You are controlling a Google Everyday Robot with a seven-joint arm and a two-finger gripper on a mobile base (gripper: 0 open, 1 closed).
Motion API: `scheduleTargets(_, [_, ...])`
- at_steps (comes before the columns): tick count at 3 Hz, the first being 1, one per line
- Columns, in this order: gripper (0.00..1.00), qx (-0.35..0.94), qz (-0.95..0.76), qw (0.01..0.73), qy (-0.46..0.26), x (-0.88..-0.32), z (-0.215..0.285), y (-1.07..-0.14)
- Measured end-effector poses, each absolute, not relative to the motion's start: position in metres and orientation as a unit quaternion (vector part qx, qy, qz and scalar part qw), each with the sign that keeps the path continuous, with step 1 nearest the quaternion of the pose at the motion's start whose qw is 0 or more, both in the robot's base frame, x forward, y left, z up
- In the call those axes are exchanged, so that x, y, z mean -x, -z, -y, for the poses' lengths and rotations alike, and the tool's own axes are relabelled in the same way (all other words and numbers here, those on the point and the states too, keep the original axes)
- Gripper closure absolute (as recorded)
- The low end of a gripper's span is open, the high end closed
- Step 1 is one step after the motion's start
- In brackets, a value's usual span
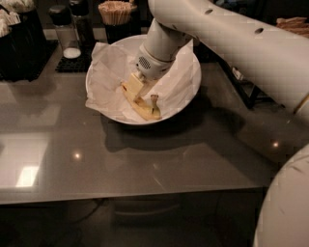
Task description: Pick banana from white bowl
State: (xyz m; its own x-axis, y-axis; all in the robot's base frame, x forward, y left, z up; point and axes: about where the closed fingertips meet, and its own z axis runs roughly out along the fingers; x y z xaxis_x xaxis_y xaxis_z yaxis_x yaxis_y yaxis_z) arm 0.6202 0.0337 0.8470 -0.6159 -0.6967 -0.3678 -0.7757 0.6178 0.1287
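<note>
Banana (pixel 144 107) in white bowl (pixel 187 102), tool (pixel 132 89) inside bowl — touching end opposite stem

Bowl (pixel 194 91) sits on table (pixel 145 164), upper centre of frame, with paper (pixel 104 82) lining it. Banana (pixel 145 110) lies on the paper in the bowl's lower middle. Gripper (pixel 134 88) is inside the bowl at the banana's upper-left end. Shaker (pixel 65 31) and stick holder (pixel 115 14) stand behind the bowl, upper left.
</note>
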Motion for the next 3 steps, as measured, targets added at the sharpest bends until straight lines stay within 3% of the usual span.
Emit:
scheduleTargets(1, [0.77, 0.399, -0.897, 0.132, -0.135, -0.621, -0.018, -0.843])
scheduleTargets(3, [0.35, 0.399, -0.897, 0.132, -0.135, -0.621, -0.018, -0.854])
